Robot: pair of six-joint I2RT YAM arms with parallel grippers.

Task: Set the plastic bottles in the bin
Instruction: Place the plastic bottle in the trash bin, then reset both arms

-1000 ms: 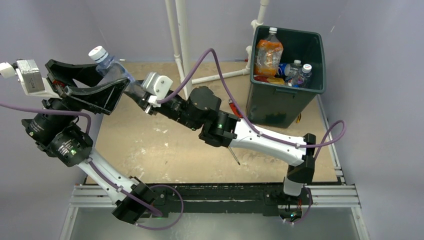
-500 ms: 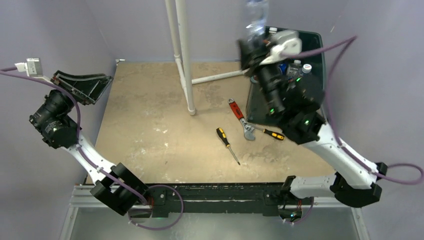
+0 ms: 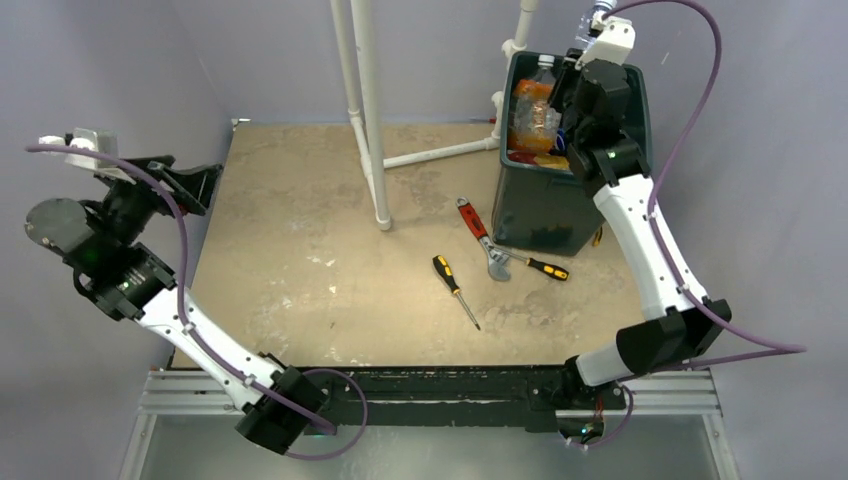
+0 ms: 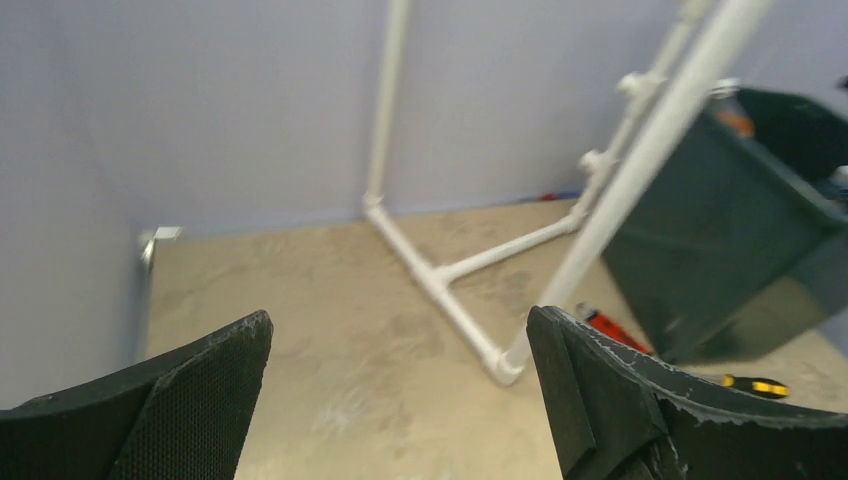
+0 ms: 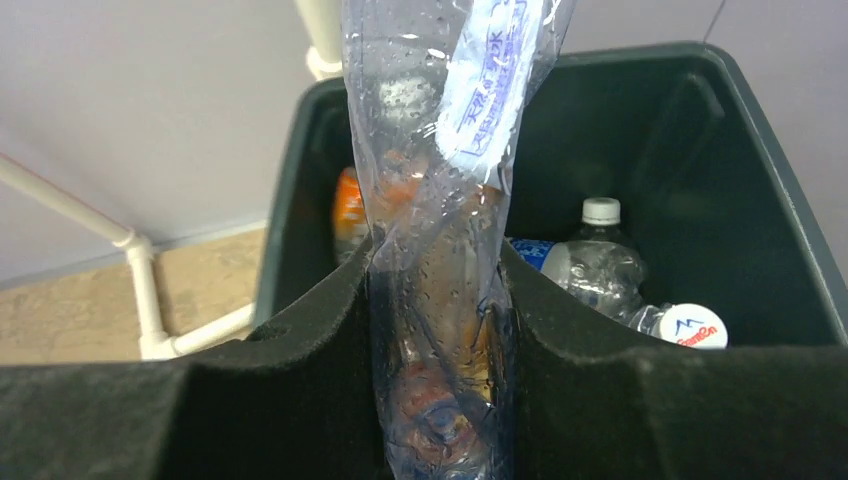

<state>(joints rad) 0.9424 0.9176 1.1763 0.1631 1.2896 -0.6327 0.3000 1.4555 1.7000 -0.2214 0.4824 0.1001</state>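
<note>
A clear plastic bottle (image 5: 440, 300) with a blue-printed label stands upright between the fingers (image 5: 300, 340) of my right gripper (image 5: 440, 270), which is shut on it. It hangs over the open dark green bin (image 5: 760, 170). Inside lie other bottles: a clear one with a white cap (image 5: 600, 265) and an orange one (image 5: 350, 205). From above, the right gripper (image 3: 588, 62) is over the bin (image 3: 640, 125) at the back right, and the bottle's end (image 3: 598, 15) pokes up past it. My left gripper (image 3: 190, 180) is at the table's left edge, open and empty (image 4: 400, 330).
A white pipe frame (image 3: 365, 100) rises from the table's middle. A red-handled wrench (image 3: 483, 240) and two yellow-and-black screwdrivers (image 3: 455, 290) (image 3: 540, 266) lie on the board in front of the bin. Grey walls close in on the left, back and right.
The left gripper opened and drew back to the left edge. The right arm took the bottle from it and carried it across the table to above the bin.
</note>
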